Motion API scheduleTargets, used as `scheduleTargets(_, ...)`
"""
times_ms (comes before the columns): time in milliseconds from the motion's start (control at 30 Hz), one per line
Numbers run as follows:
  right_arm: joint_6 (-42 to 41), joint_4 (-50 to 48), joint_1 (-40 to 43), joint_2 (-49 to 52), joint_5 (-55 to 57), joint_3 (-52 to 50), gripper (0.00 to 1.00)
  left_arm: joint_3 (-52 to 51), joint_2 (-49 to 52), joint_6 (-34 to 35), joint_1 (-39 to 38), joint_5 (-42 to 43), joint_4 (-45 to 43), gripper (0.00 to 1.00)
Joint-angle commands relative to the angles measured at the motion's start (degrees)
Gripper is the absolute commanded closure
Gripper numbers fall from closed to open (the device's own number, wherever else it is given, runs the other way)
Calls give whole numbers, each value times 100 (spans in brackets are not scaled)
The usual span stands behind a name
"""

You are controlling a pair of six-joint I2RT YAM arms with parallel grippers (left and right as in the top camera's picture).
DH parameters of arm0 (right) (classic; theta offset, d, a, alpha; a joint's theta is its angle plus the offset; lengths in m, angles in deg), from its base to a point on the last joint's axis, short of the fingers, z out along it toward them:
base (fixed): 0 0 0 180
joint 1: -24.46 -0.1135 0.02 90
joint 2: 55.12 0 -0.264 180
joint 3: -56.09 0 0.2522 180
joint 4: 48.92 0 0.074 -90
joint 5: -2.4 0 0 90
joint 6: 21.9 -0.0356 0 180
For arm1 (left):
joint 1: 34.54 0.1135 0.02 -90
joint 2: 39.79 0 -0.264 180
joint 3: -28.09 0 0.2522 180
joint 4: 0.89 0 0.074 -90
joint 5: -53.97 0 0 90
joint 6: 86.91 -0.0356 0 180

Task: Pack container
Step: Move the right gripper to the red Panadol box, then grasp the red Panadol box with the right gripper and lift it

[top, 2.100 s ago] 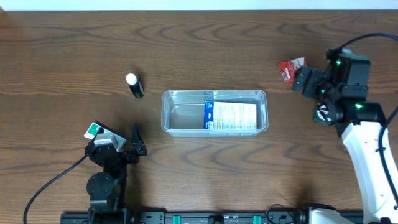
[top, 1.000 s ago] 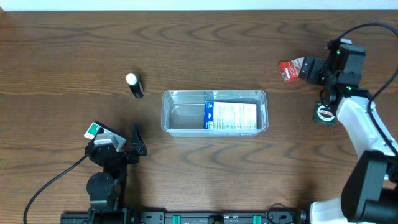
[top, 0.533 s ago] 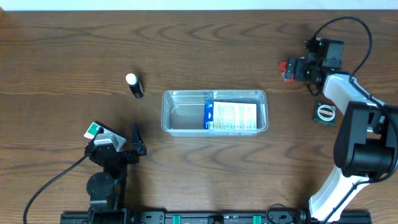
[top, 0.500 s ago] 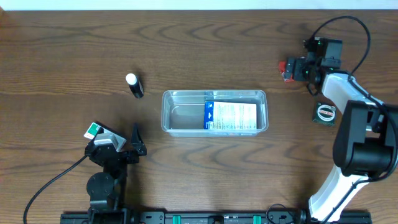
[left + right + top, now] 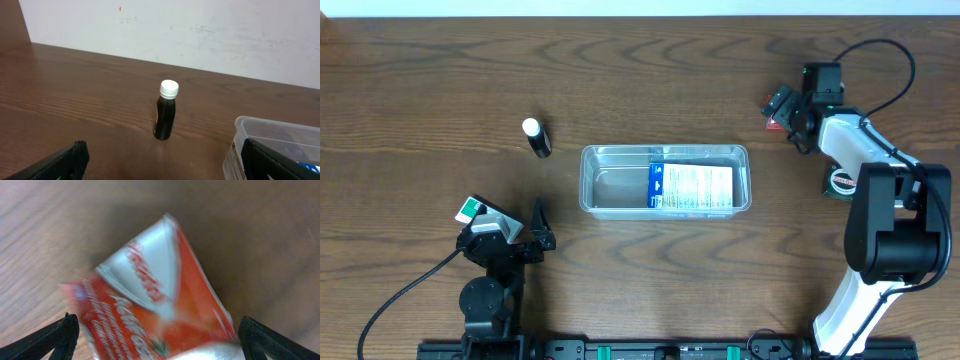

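Note:
The clear container (image 5: pixel 610 190) lies mid-table with a blue and white box (image 5: pixel 692 186) in its right half; its corner shows in the left wrist view (image 5: pixel 260 135). At the far right lies a red and silver packet (image 5: pixel 776 106) (image 5: pixel 155 290). My right gripper (image 5: pixel 792 114) (image 5: pixel 157 342) is open and down over it, one fingertip on each side. A small dark bottle with a white cap (image 5: pixel 535 138) (image 5: pixel 165 116) stands left of the container. My left gripper (image 5: pixel 542 228) (image 5: pixel 160 167) is open and empty at the near left, facing the bottle.
A square dark green item (image 5: pixel 839 182) lies on the table right of the container, partly under my right arm. A white wall (image 5: pixel 175 30) runs along the table's far edge.
My right gripper has swung down and left, from beside the square item to over the red packet, which has shifted slightly left. The left arm has not moved.

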Motion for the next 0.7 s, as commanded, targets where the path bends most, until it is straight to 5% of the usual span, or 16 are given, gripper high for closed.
scheduleTargets(0, -1491, 116, -94, 39, 603, 48, 1, -109, 7, -94, 28, -68, 210, 2)
scheduleTargets(667, -2243, -710, -105, 39, 791, 44, 1, -109, 7, -94, 28, -68, 210, 2)
